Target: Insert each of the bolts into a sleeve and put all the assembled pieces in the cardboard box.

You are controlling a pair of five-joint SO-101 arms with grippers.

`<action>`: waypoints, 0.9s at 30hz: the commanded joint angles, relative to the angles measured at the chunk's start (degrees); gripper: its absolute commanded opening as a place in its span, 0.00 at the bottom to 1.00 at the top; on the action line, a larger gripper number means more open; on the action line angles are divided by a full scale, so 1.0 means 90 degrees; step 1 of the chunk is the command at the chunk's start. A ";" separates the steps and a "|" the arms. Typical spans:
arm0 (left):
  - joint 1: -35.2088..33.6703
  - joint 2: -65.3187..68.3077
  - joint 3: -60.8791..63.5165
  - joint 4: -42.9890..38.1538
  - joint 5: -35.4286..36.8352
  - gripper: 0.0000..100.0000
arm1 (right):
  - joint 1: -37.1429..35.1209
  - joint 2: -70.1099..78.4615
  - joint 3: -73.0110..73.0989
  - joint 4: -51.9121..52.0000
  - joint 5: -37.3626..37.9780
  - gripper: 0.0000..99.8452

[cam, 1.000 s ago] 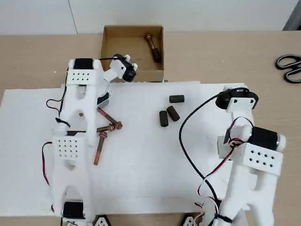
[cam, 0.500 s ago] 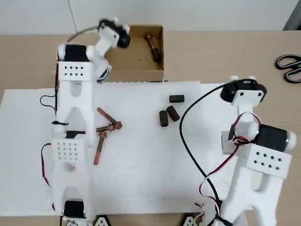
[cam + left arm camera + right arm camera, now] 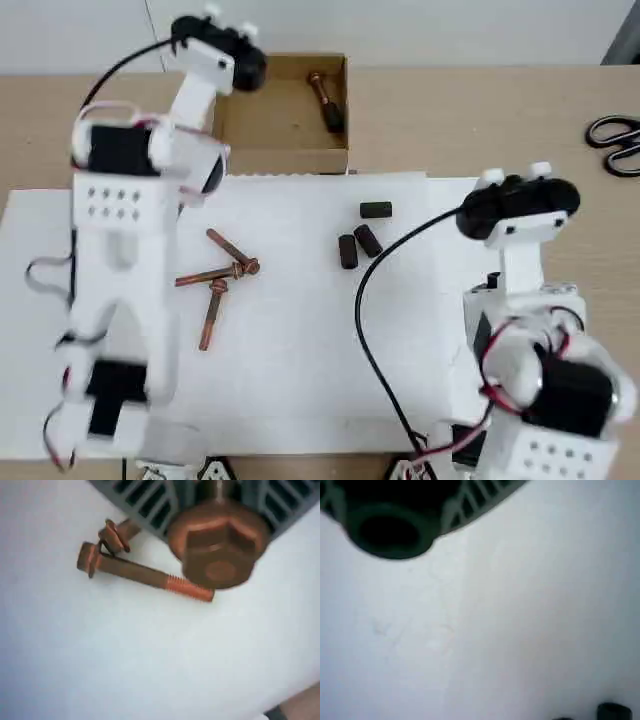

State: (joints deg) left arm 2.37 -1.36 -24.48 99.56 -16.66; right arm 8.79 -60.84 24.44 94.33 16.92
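My left gripper (image 3: 218, 500) is shut on a copper bolt (image 3: 220, 547), whose hex head faces the wrist camera between grey ribbed jaws. Below it two loose bolts (image 3: 142, 572) lie on the white foam mat (image 3: 125, 655). In the high view three bolts (image 3: 215, 275) lie crossed on the mat beside the raised left arm (image 3: 130, 200). My right gripper (image 3: 395, 495) is shut on a dark sleeve (image 3: 390, 532), held above the mat. Three sleeves (image 3: 360, 238) rest mid-mat. The cardboard box (image 3: 240, 110) at the far edge holds one bolt with its sleeve (image 3: 325, 100).
The right arm (image 3: 520, 300) stands high over the mat's right side, its black cable (image 3: 370, 310) looping across the foam. Scissors (image 3: 615, 140) lie on the wooden table at the far right. Two more sleeves (image 3: 615, 711) show at the right wrist view's edge.
Both arms have risen toward the camera. The left arm's wrist swung up past the box's near left corner. The loose bolts and sleeves have not moved.
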 commanded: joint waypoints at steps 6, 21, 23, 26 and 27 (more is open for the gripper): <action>0.0029 -0.3038 0.2662 -0.0371 0.0078 0.00 | -0.0063 -0.1197 0.0879 -0.0435 -0.0088 0.00; 0.0010 -0.8469 0.8425 -0.3839 0.0088 0.00 | -0.1148 -0.4567 0.3897 -0.1333 -0.0088 0.00; 0.0020 -0.9192 0.8991 -0.4005 0.0088 0.00 | -0.1206 -0.4869 0.4181 -0.1333 -0.0088 0.00; -0.0010 -1.0168 0.9714 -0.4034 0.0107 0.00 | -0.1206 -0.4703 0.4259 -0.1382 -0.0215 0.00; -0.0020 -1.0462 0.9919 -0.4044 0.0205 0.00 | -0.1206 -0.4694 0.4308 -0.1519 -0.0381 0.00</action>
State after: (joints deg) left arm 2.37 -87.52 60.97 65.36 -16.04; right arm -1.49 -102.77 62.95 83.87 16.22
